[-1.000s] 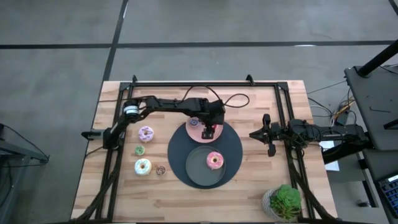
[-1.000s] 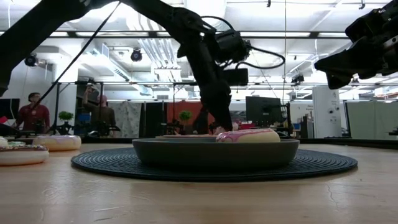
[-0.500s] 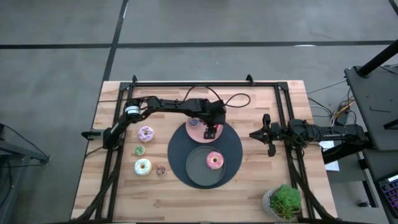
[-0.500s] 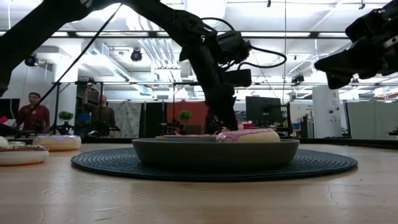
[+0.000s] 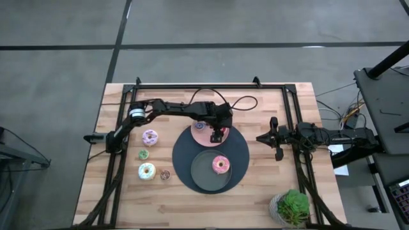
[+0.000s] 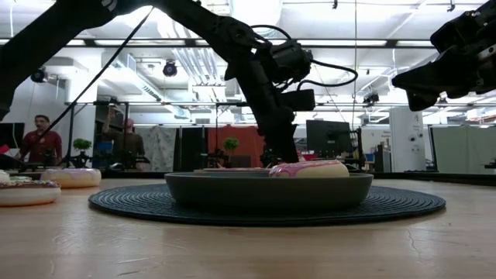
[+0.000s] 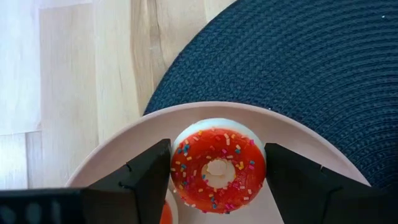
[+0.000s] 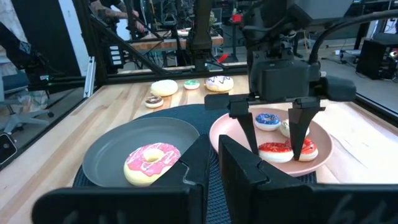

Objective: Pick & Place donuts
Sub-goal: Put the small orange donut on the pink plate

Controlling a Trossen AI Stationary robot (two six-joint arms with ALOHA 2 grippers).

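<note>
Over the table (image 5: 128, 198), seen from above, the left tool (image 5: 217, 136) hangs above the round pink plate (image 5: 199, 136), which sits on the far part of a dark woven mat (image 5: 239, 150). A dark grey plate (image 5: 198, 172) on the mat's near part holds a pink donut (image 5: 220, 164). Three more donuts, lilac (image 5: 150, 137), small green (image 5: 144, 154) and white sprinkled (image 5: 147, 170), lie on bare wood to the left of the mat, with a tiny tan one (image 5: 165, 174) beside them. The right tool (image 5: 276, 144) waits well apart, off the mat's right edge; a potted plant (image 5: 293, 207) stands at the near right corner.

From table height, the left arm slants down behind the grey plate, and the room beyond shows people, monitors and ceiling lights.

The left wrist view settles the key relation: a red sprinkled donut (image 7: 217, 169) lies flat on the pink plate directly between the two fingers (image 7: 146, 174), which are closed against it on either side, pinching it. The left arm is clearly the nearer one.

The right wrist view shows the right tool's own fingers clenched together, and ahead the left tool straddling the red donut, with a blue one (image 8: 267, 120) behind it.
</note>
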